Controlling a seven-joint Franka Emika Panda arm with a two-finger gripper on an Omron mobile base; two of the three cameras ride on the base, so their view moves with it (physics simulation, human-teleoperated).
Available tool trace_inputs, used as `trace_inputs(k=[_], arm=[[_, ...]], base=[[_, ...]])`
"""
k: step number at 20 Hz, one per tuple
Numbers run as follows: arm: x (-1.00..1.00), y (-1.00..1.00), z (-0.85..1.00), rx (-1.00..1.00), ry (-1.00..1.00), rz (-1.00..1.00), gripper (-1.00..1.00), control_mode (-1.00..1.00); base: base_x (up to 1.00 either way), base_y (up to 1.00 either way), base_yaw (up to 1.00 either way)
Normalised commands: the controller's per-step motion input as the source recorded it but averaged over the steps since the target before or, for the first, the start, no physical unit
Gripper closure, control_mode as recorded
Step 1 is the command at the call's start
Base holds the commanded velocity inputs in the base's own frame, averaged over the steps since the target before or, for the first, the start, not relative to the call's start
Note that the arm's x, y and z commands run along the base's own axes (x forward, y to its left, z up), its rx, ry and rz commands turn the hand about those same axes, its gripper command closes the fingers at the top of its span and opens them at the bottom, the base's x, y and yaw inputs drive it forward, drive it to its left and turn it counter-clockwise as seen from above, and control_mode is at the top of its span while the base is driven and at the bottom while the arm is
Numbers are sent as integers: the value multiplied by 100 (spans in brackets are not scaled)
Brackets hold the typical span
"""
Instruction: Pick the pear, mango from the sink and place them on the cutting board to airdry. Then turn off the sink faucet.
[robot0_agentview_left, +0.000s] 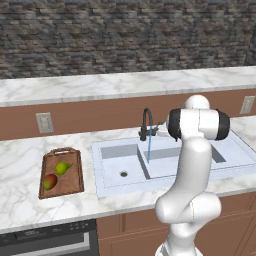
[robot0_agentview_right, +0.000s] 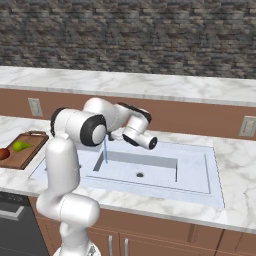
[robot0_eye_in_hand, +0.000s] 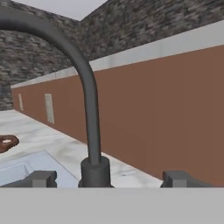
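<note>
The pear (robot0_agentview_left: 62, 168) and the mango (robot0_agentview_left: 49, 181) are seen lying side by side on the cutting board (robot0_agentview_left: 73, 181), which rests on the desk (robot0_agentview_left: 20, 165) to the left of the sink (robot0_agentview_left: 120, 150); both basins are seen bare of fruit, so the fruit part of the task is judged done. A thin blue stream of water (robot0_agentview_left: 148, 150) is seen falling from the spout of the faucet (robot0_agentview_left: 146, 122) into the right-hand basin, so the tap is judged not yet turned off. The pincer (robot0_eye_in_hand: 105, 179) is held right in front of the faucet base, low at the back rim of the sink, with the black neck rising upright between the two fingertips (robot0_eye_in_hand: 41, 178) and arching overhead toward the upper left of the hand view. The fingers are seen spread wide, one on each side of the base, with nothing pinched between them and no touch that can be made out. The small side lever (robot0_agentview_left: 161, 125) is made out in the left base view as a short stub reaching from the base toward the arm's side. The coming move is judged to turn on that relation: the lever lies just beside the upright neck, so a short sideways push or nudge is what is called for, not a long reach.
</note>
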Motion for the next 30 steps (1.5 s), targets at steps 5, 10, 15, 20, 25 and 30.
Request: trace_inputs(k=[5, 10, 15, 20, 25, 30], arm=[[37, 0, -9, 0, 0, 2, -100, -100], [18, 8, -3, 0, 0, 2, -100, -100], [2, 47, -4, 0, 0, 3, -100, -100], [0, 82, -12, 0, 0, 3, -100, -100], [10, 100, -3, -1, 0, 4, -100, -100], [14, 100, -1, -2, 0, 5, -100, -100]], base=[[0, 0, 0], [0, 0, 0], [0, 0, 0], [0, 0, 0], [0, 0, 0], [0, 0, 0]])
